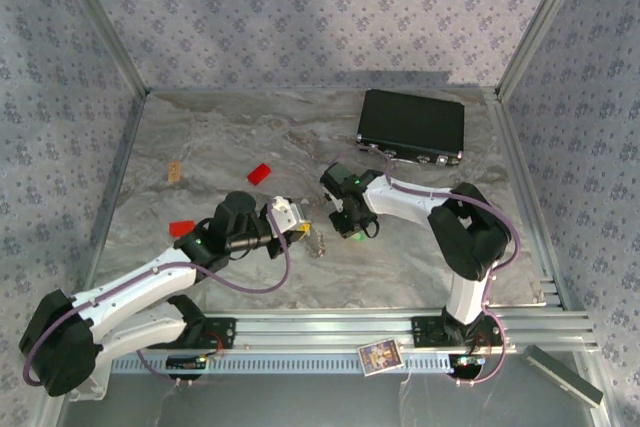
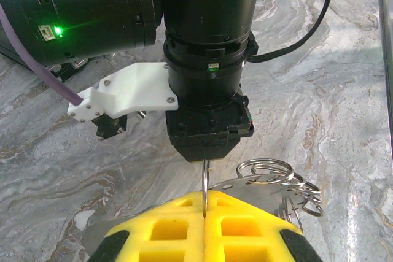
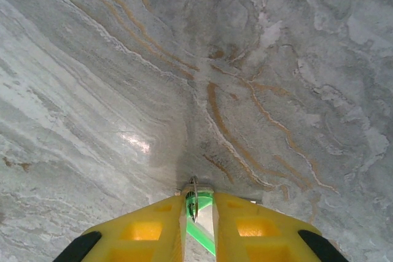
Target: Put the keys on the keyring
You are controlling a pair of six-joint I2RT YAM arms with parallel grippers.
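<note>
Left claw: clamped on keyring, upright, edge-on.
Right claw: pinching green key, just beyond keyring's top.

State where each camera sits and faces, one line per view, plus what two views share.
Top external: above and behind the bases, looking down on the table; both arms show, left gripper and right gripper close together.
Left wrist: looks along its own yellow fingers, shut on the keyring, toward the right gripper's black body.
Right wrist: looks down at the table past its own fingers, green key between them.
Shared: top external and left wrist views both show the right gripper and keyring.
</note>
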